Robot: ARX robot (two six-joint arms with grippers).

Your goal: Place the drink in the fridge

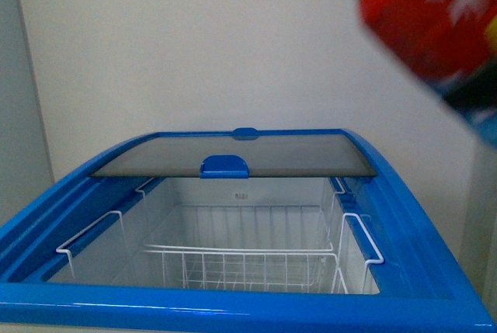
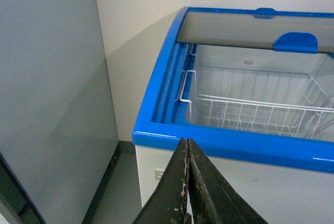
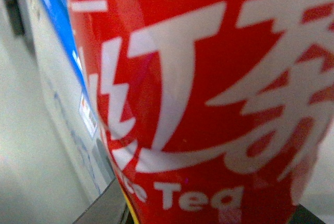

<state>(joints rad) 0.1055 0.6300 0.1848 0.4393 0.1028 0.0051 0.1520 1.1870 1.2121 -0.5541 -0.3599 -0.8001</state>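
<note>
Step in hand: transport of the drink (image 1: 435, 22) toward the fridge (image 1: 233, 306); insertion is not yet done. In the front view the drink appears blurred at the upper right, in the air, above and to the right of the fridge's opening and clear of the blue rim. The glass lid (image 1: 233, 154) is slid to the rear, so the front part of the compartment is open. Inside, a white wire basket (image 1: 241, 267) sits empty across the opening. The next move, as judged, calls for carrying the drink leftward and forward until it is over the opening. It is then lowered into the wire basket, kept clear of the rim and the edge of the glass lid, and released only once it rests on the wires. Right gripper: parts of its dark fingers show at the bottom edge of the right wrist view, on both sides of the drink. The red label with white characters fills the right wrist view at very close range. Because the drink hangs unsupported in the air, the right gripper is judged to be clamped around it. How wide the fingers stand cannot be read. Left gripper (image 2: 188, 182): the fingers are pressed together, tip to tip, with nothing between them. It hovers outside the fridge, near the front left corner of the rim, without touching it. A grey cabinet (image 2: 52, 88) stands beside the fridge on that side.
</note>
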